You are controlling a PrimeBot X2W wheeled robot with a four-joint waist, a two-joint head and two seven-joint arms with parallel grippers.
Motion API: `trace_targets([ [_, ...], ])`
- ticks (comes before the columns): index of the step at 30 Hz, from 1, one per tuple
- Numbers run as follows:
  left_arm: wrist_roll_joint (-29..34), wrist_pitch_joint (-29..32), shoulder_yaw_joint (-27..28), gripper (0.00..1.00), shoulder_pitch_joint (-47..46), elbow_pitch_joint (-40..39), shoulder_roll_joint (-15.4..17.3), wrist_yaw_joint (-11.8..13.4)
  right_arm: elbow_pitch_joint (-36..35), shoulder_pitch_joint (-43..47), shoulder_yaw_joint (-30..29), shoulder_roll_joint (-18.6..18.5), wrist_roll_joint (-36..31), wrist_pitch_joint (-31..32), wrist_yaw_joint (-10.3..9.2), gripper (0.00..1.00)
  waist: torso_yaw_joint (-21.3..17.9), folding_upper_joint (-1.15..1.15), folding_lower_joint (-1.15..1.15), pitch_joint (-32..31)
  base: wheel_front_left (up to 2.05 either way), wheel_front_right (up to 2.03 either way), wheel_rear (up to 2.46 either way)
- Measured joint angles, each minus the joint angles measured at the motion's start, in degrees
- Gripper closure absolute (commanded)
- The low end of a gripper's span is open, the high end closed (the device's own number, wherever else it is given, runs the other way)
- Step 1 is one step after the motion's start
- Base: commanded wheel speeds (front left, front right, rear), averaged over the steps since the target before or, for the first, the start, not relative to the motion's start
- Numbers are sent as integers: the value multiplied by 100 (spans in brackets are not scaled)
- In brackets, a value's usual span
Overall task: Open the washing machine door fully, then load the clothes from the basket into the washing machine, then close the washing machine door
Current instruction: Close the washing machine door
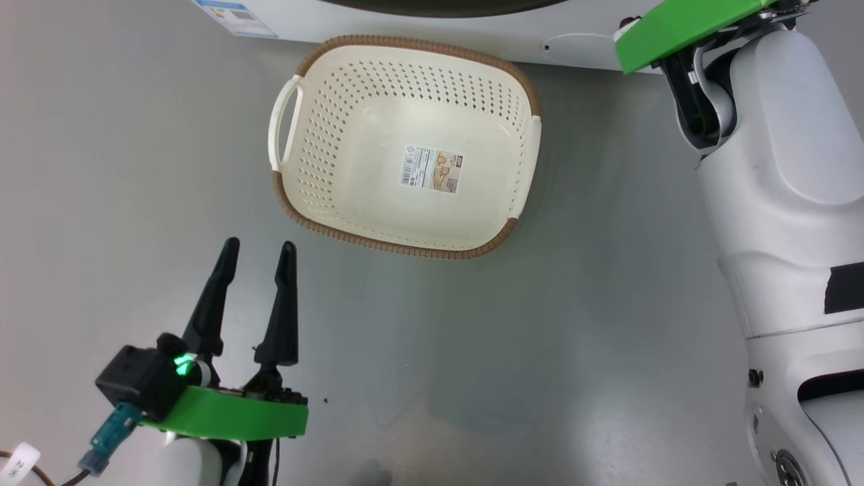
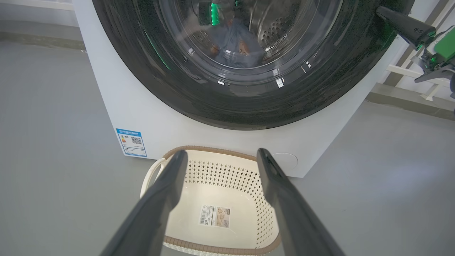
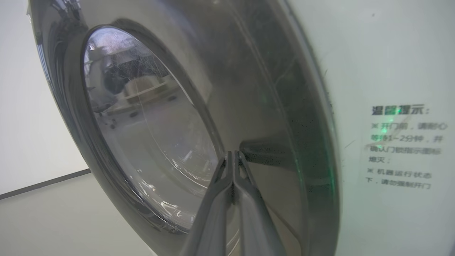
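The clothes (image 2: 233, 49) are made out only dimly, as a bluish heap behind the glass of the washing machine door (image 2: 249, 110), whose top is cut off in the left wrist view. The door is seen lying against the washing machine (image 2: 142, 113), with the basket (image 1: 418, 44) set on the floor just before it. The left gripper (image 1: 260, 246) is held spread, grasping nothing. The right gripper (image 3: 233, 153) is clenched at the door's black rim; whether it touches cannot be told.

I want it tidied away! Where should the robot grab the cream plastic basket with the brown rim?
By the white loop handle at the cream basket's left end, from above: the loop stands off the perforated wall, leaving a finger gap.
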Motion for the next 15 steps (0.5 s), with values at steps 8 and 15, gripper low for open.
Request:
trace_targets([
  [8,-24,0,21,0,1,2,0,0,120,-1,-167,35,-169,2,1,100,-54,0,0,-135,0,0,0],
  [15,-24,0,32,0,5,33,0,0,119,6,109,-38,40,1,-9,100,-80,0,0,-212,0,0,0],
])
